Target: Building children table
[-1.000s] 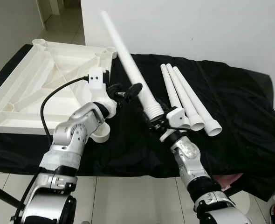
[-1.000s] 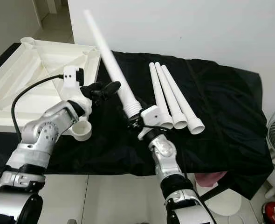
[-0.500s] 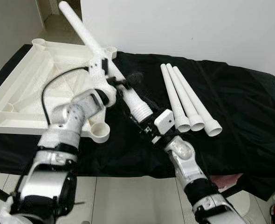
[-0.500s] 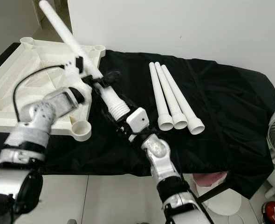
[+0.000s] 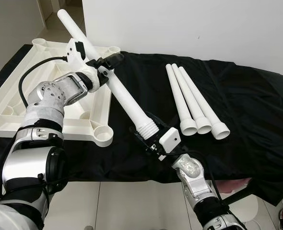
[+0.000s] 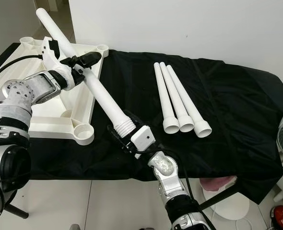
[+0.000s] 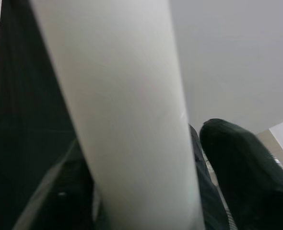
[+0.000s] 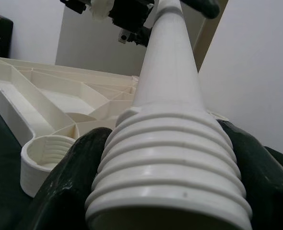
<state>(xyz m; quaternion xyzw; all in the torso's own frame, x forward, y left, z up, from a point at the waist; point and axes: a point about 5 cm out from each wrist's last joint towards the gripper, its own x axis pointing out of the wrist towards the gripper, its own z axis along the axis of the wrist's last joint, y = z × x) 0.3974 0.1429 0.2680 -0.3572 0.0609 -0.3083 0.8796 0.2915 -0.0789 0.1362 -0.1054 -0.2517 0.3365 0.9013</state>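
black cloth [image 5: 247, 110] covers the work surface against a plain white wall [image 5: 204, 28]; pale tiled floor [image 5: 132, 206] below. upside-down white tabletop [image 5: 17, 96] lies on the cloth at my left, threaded corner socket [image 5: 102, 135] at its near corner. my right gripper [image 5: 148, 139] is pinching the ribbed threaded end of the white table leg [image 5: 124, 98], just beside that socket, apart from it. my left gripper [image 5: 105, 62] is pressed on the leg's upper shaft, leg tilted up toward the wall. three spare legs [image 5: 192, 103] lie side by side on the cloth at my right.
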